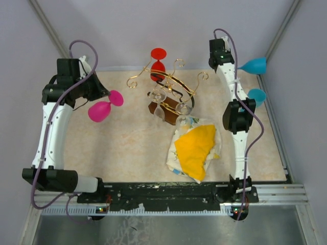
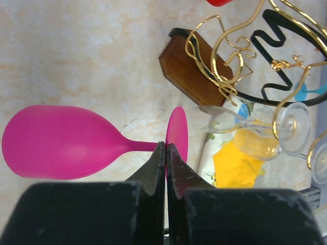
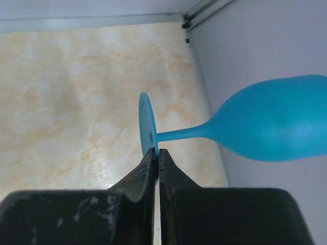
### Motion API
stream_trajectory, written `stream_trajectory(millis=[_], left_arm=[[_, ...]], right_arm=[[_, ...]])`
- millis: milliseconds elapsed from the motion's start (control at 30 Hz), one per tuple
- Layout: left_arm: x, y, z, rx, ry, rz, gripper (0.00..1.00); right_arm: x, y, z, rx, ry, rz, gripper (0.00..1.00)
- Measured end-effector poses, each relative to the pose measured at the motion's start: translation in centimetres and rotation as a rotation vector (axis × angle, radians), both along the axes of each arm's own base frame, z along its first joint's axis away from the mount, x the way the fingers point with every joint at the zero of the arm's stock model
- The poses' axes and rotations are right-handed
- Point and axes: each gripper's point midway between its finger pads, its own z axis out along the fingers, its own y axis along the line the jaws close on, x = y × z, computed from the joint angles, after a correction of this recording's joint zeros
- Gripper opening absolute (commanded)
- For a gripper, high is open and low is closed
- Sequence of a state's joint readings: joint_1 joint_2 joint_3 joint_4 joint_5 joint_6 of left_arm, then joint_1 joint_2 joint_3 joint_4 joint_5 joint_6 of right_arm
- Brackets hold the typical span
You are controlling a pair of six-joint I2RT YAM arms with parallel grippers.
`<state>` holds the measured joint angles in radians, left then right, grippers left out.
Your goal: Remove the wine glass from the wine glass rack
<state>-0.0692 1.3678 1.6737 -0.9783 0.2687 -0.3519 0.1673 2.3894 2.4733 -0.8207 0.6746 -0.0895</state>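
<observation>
Beige tabletop [image 1: 127, 148]: left tool [image 2: 166, 146] clamps pink glass [image 2: 61, 143]; rack [image 2: 191, 71] nearby, apart.

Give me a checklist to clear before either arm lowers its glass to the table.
1. Grip of the left end effector: shut on the foot of the pink glass. Ok.
2. Grip of the right end effector: shut on the foot of the blue glass. Ok.
3. The pink glass is free of the wine glass rack: apart from it, off to its left. Ok.
4. The blue glass is clear of the side wall: its bowl overlaps the wall in the wrist view. Cannot tell.
5. The table is bare under the pink glass. Ok.
6. The rack is emptied: the red glass and two clear glasses are at it. Not ok.
</observation>
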Motion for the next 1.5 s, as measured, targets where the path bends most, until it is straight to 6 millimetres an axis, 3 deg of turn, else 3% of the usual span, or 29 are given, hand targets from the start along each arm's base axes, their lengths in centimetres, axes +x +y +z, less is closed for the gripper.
stream_trajectory(millis=[200, 467, 667, 933, 1133, 1200, 1400, 1500], left_arm=[[1.1, 1.3, -1.5, 0.054, 0.031, 0.046, 0.0], [4.1, 4.3, -4.3, 0.162, 0.107, 0.14, 0.0], [5.9, 7.7, -5.5, 0.324, 0.13, 0.232, 0.0], [7.2, 10.9, -8.8, 0.502, 0.24, 0.298, 0.0], [6.9, 12.3, -8.9, 0.57, 0.259, 0.334, 0.0], [6.9, 12.6, -8.8, 0.585, 0.258, 0.342, 0.0], [6.8, 12.9, -8.8, 0.6, 0.26, 0.352, 0.0], [6.8, 13.1, -8.7, 0.609, 0.261, 0.359, 0.0]], right_arm=[[1.1, -2.6, 0.4, -0.21, -0.02, -0.07, 0.0], [1.3, -4.3, -4.2, -0.414, 0.114, -0.092, 0.0], [1.7, -5.0, -1.9, -0.471, 0.056, -0.142, 0.0], [1.6, -5.4, -1.7, -0.481, 0.057, -0.157, 0.0], [1.6, -6.1, -1.9, -0.464, 0.061, -0.162, 0.0], [1.6, -6.9, -2.5, -0.459, 0.068, -0.171, 0.0], [1.3, -8.1, -7.8, -0.41, 0.175, -0.149, 0.0], [1.1, -8.3, -8.5, -0.403, 0.198, -0.143, 0.0]])
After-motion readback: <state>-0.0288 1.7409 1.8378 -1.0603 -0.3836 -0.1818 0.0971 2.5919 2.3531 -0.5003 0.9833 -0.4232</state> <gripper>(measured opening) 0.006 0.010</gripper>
